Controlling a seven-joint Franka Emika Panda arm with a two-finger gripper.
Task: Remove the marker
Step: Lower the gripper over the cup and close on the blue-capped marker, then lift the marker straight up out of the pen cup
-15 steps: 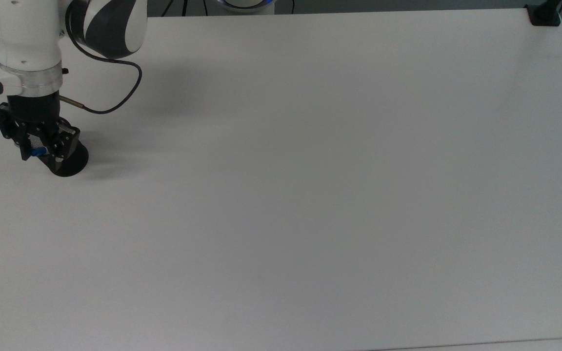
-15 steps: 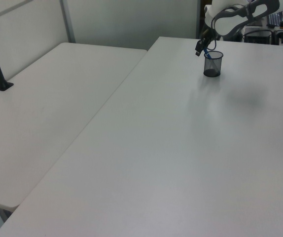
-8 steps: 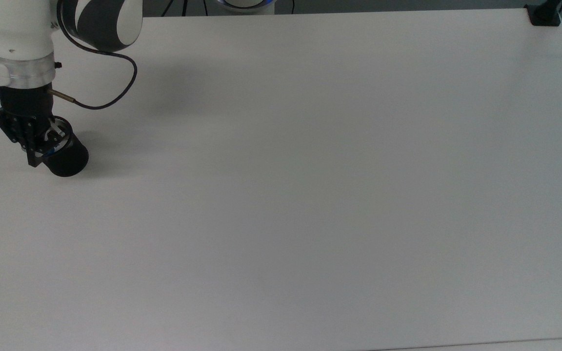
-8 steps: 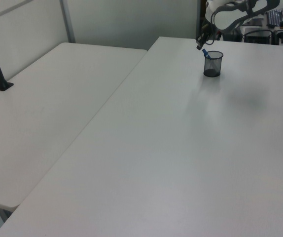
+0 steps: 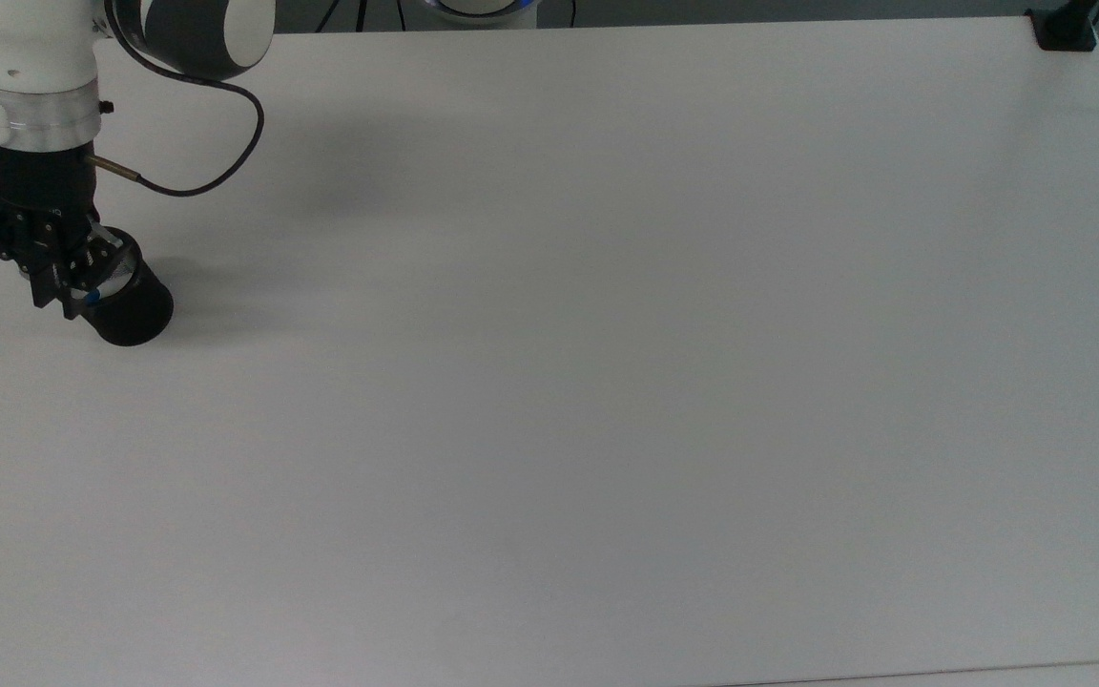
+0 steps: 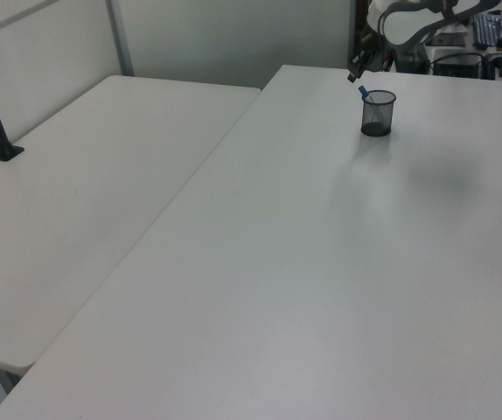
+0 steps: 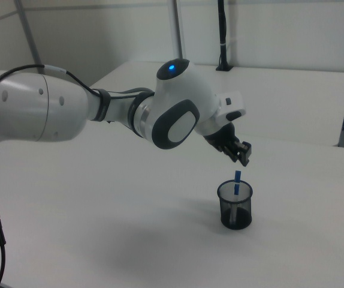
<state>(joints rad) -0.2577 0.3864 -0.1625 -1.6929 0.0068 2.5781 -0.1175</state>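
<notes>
A wide white bench (image 5: pixel 607 382) carries one black mesh cup (image 7: pixel 235 206), standing upright near the corner at the top view's far left, well clear of every edge; inside it the marker (image 7: pixel 237 180) stands leaning against the rim, its blue cap poking above the lip and its white barrel showing faintly through the mesh; nothing else can be made out in the cup. The robot's gripper (image 7: pixel 242 153) hangs just above the blue cap, apart from it and holding nothing; whether the jaws are parted or closed cannot be told from these views.

The marker looks light, rigid and smooth, so it should lift with little force, though a slick round barrel may slide or swivel in a loose hold; the sensible place to take it is the exposed blue cap, squarely across its width, drawing straight up along its lean. The mesh cup also looks light, so a dragging marker could tip or carry it.
</notes>
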